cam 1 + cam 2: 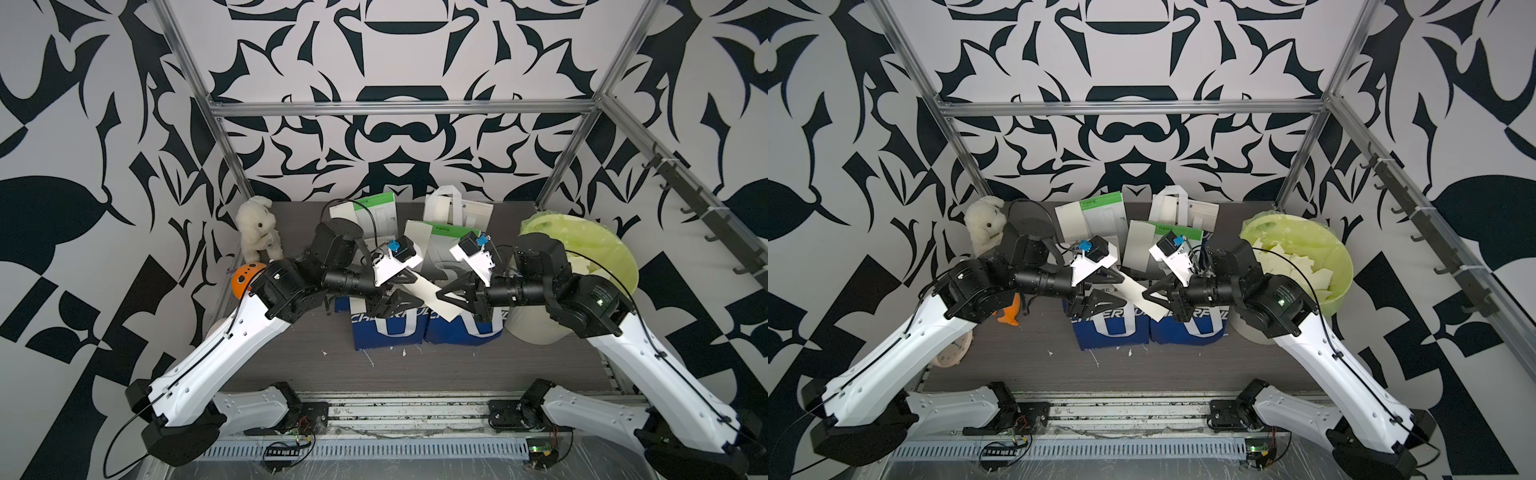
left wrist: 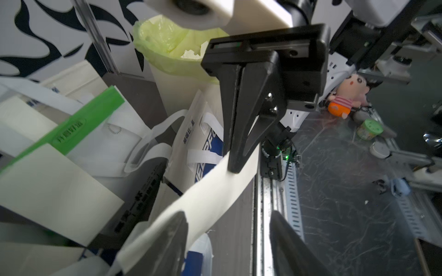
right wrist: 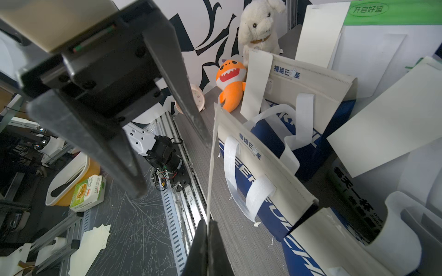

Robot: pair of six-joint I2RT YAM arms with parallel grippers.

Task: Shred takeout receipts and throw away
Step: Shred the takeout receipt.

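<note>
A long cream-white takeout receipt (image 1: 426, 297) (image 1: 1139, 293) hangs in the air over two blue-and-white bags, between both grippers. My right gripper (image 1: 440, 296) (image 3: 208, 229) is shut on one end of it; the strip (image 3: 211, 167) shows edge-on there. My left gripper (image 1: 417, 287) (image 2: 227, 239) is open. The strip (image 2: 215, 186) passes behind one of its fingers (image 2: 167, 241), and the other finger stands well apart from it. More receipts (image 3: 318, 31) (image 3: 256, 81) lie on or stick out of the bags. Torn pieces (image 1: 1300, 257) lie in the green-lined bin (image 1: 623, 257).
Blue-and-white tote bags (image 1: 386, 328) (image 1: 461, 328) stand under the grippers, and green-topped white bags (image 1: 370, 212) behind them. A white plush dog (image 1: 257, 228) and an orange toy (image 1: 243, 280) sit at the back left. Small paper scraps (image 1: 368, 357) dot the table front.
</note>
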